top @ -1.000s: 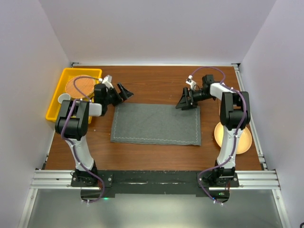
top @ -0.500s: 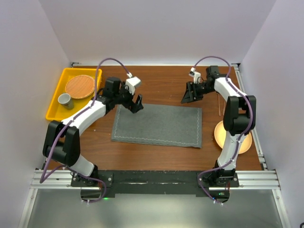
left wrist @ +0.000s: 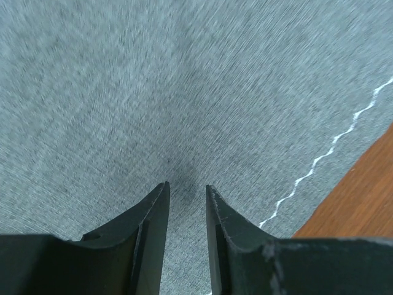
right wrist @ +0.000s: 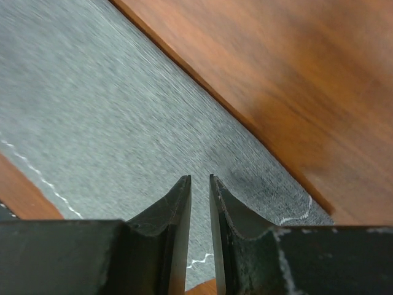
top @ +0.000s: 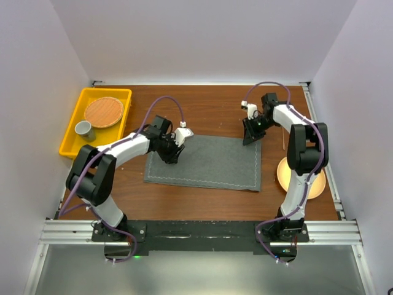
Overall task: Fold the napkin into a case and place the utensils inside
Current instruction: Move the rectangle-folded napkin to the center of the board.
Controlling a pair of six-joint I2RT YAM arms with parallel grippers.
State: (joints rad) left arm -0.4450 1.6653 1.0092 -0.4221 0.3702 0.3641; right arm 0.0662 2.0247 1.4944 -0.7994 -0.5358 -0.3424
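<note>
Currently: napkin (top: pixel 202 163) spread flat at centre of table (top: pixel 209 110), folded in half.
Cloth is dark grey with a pale stitched hem. Tips of the left gripper (left wrist: pixel 187 187) rest on it left of its centre, jaws at a narrow slit; the right gripper (right wrist: pixel 200 178) stands likewise at the far right corner, slit narrower. Whether either pinches cloth cannot be told.

Dark grey napkin (top: pixel 206 163), pale stitched hem; yellow tray (top: pixel 69 142); plate (top: pixel 316 181) seemingly orange-tan.
</note>
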